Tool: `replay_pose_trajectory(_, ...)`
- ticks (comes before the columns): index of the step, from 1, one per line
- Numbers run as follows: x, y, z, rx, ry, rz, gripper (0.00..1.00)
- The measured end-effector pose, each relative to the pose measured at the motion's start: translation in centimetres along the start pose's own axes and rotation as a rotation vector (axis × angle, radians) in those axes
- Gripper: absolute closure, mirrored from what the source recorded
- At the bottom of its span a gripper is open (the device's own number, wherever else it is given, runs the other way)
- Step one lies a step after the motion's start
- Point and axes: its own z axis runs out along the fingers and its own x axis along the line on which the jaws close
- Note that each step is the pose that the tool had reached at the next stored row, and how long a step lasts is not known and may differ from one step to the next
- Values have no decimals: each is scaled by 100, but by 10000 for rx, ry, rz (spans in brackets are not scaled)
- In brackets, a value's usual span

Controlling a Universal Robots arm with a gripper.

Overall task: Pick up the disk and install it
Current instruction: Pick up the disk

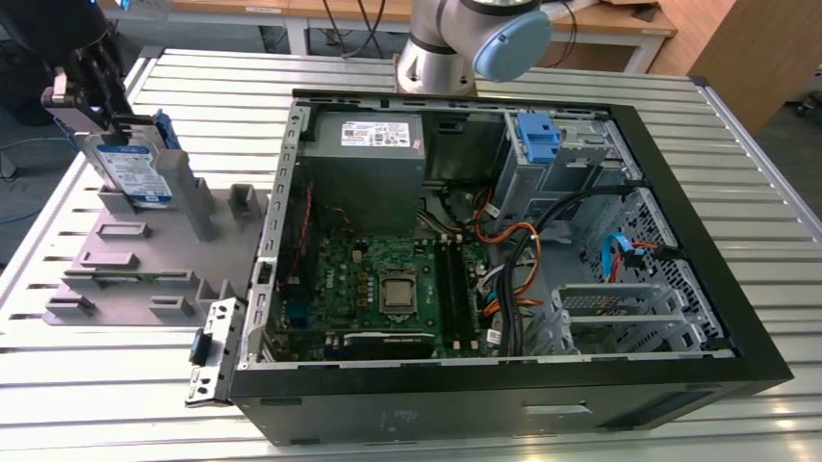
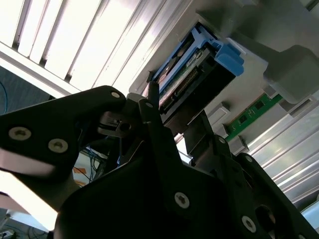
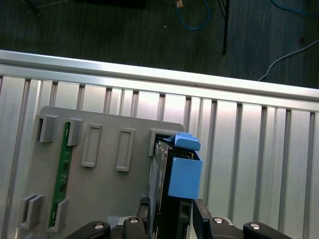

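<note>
The disk [image 1: 133, 171], a silver drive with a white-and-blue label in a blue carrier, stands on edge in a slot of the grey holder plate [image 1: 129, 260] at the exterior view's left. My gripper [image 1: 106, 130] reaches down onto its top end. In the first wrist view the disk [image 3: 180, 172] sits between my two black fingers [image 3: 199, 218], which press against both of its sides, so the gripper [image 3: 172, 219] is shut on it. The second wrist view shows the disk [image 2: 197, 67] just beyond the fingertips [image 2: 151, 97], its lower end still in the slot.
The open computer case [image 1: 719, 289] lies to the exterior view's right, with the grey power supply [image 1: 366, 144], a blue bracket [image 1: 538, 137] in the drive bay, motherboard and cables. A green memory stick [image 3: 64, 164] stands in the holder plate. The slatted metal table [image 1: 103, 385] carries everything.
</note>
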Motion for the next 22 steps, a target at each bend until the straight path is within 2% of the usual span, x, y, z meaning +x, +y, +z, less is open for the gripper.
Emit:
replay_pose_trajectory(11,-1,0,1,9,-6,142,54)
replay_pose_trajectory(19,-3,30,4,8,-2,142,54)
replay_pose_trajectory(22,-4,30,4,7,30,163,54)
